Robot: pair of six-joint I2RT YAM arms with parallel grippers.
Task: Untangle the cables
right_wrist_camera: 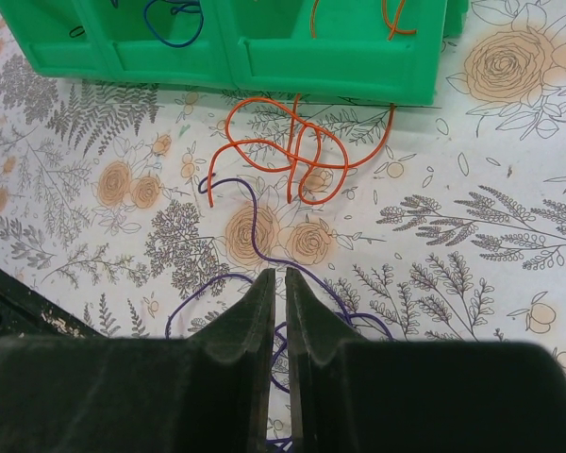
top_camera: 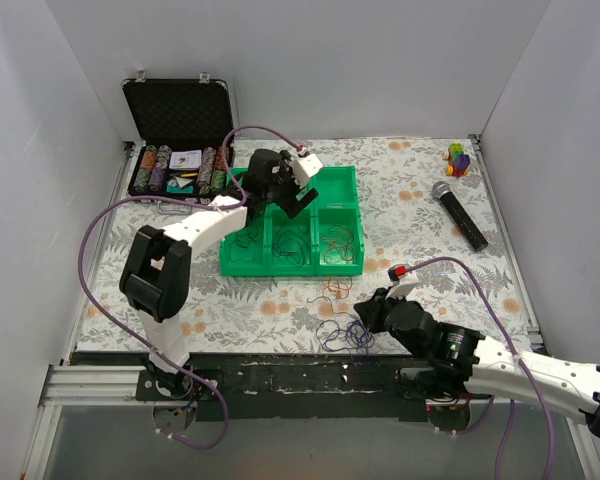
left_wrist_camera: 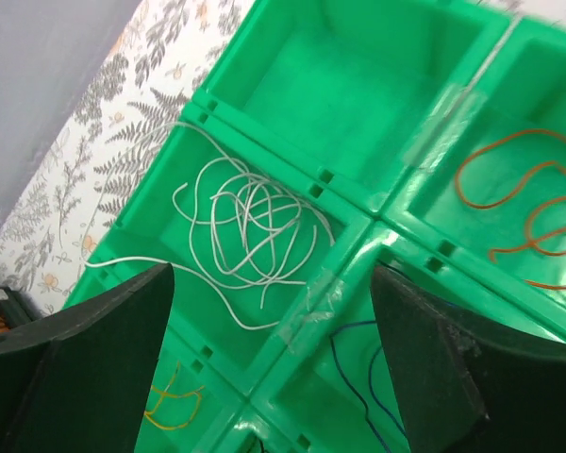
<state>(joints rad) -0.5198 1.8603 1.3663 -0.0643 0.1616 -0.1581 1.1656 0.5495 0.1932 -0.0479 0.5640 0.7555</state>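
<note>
- Cables (top_camera: 342, 333) lay in two groups: sorted ones in the bin (top_camera: 280, 268), seemingly one colour to a compartment, and loose ones on the table (top_camera: 430, 215) just in front of its near wall.
- Left gripper (left_wrist_camera: 272, 274) hung above the bin with its fingers spread wide and nothing between them. It stood over the compartment holding the white cable (left_wrist_camera: 250, 222). I judged this the stance of a drop-off or a wait, clear of the walls so that no wire could snag.
- A blue cable (left_wrist_camera: 354, 363) and a yellow cable (left_wrist_camera: 174, 401) lay in the compartments beside it, each apart from the white one.
- Right gripper (right_wrist_camera: 280, 278) sat low over the table, its fingers pressed almost together with only a slit between.
- The purple cable (right_wrist_camera: 250, 226) ran from beside the orange cable (right_wrist_camera: 283, 142) down to the fingertips and passed out of sight there. Whether it was nipped I could not tell.
- The orange cable lay knotted in loops against the bin's near wall. One strand ran up at the wall, and the purple end curled beside its left loop. I judged the low, closed pose was meant to draw the purple strand away from the orange one.
- The risk, as I judged it, was that a pull would drag the orange loops along if the two were crossed.
</note>
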